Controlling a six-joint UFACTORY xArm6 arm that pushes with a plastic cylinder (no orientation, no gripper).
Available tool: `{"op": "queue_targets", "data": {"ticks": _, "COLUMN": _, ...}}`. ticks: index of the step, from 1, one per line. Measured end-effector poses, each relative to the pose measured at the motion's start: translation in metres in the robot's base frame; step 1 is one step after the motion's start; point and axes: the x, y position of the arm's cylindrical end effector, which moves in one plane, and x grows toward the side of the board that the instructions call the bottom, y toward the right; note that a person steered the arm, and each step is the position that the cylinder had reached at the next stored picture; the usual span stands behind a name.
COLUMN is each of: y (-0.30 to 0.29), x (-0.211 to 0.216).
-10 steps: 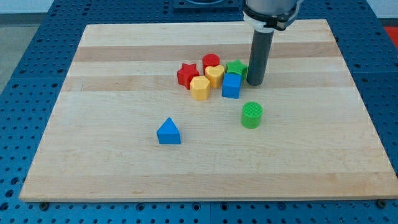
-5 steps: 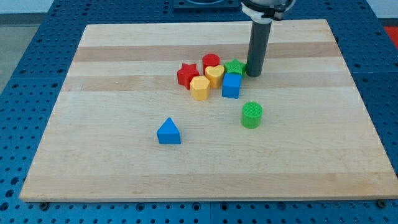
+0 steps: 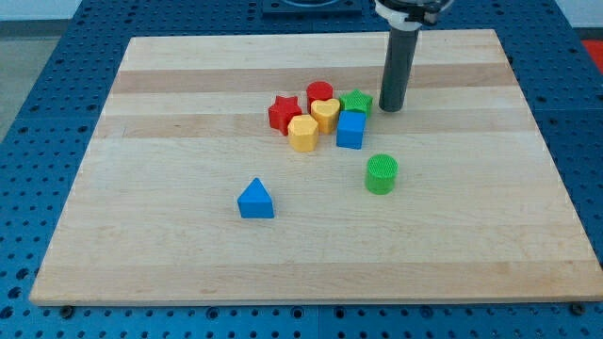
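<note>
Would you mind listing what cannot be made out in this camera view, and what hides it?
- Rod above my tip: cut off by the view's top edge.
- Red block at the cluster's back: its lower part is hidden by the yellow heart, so its shape is uncertain.
- Green star: its front is covered by the blue cube; my tip stands just clear of it.
- Board: its near right corner is cut by the view's right edge.

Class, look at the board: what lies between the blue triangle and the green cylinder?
Nothing. In the camera view, only bare wood runs from the blue triangle to the green cylinder. My tip stands higher up, beside the green star.
</note>
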Motion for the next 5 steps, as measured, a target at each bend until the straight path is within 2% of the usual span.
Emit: {"op": "queue_targets", "data": {"ticks": 5, "y": -0.0050, "x": 0.0026}}
